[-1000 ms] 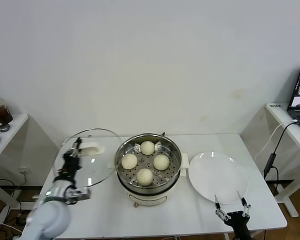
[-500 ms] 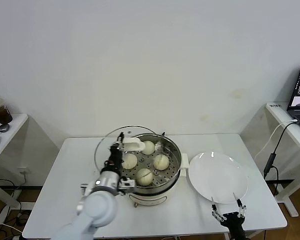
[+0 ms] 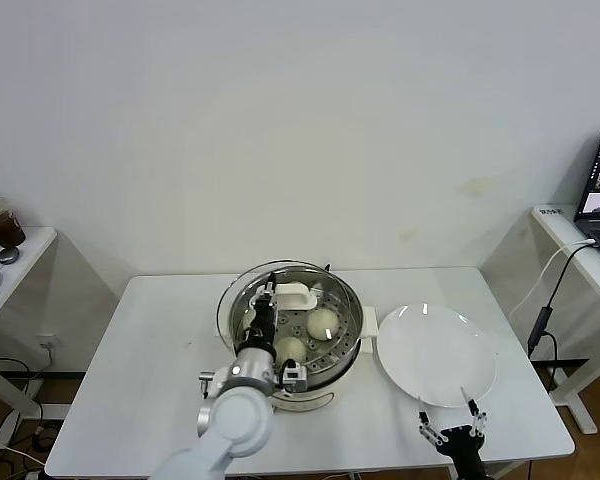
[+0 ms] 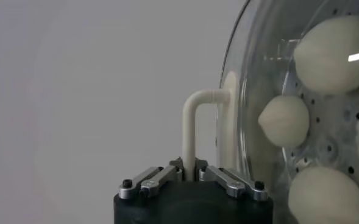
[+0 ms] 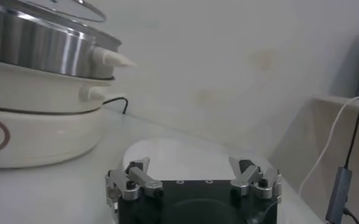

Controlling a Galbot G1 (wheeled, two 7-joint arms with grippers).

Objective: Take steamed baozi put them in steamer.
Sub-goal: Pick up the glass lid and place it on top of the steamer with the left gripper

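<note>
While the left gripper (image 3: 267, 303) is clamping the white handle (image 3: 293, 293) of the glass lid (image 3: 242, 290) over the steamer (image 3: 340, 352) at frame centre, the steamed baozi (image 3: 322, 322) are sitting inside on its perforated tray. At the lower right, the right gripper (image 3: 448, 434) is hanging spread apart beside the white plate (image 3: 435, 355).

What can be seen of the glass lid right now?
The glass lid is round, clear glass with a thin metal rim and a white loop handle. The left gripper is shut on that handle, holding the lid above the steamer, offset toward the robot's left. Baozi show through the glass. Whether its rim touches the steamer cannot be told.
</note>
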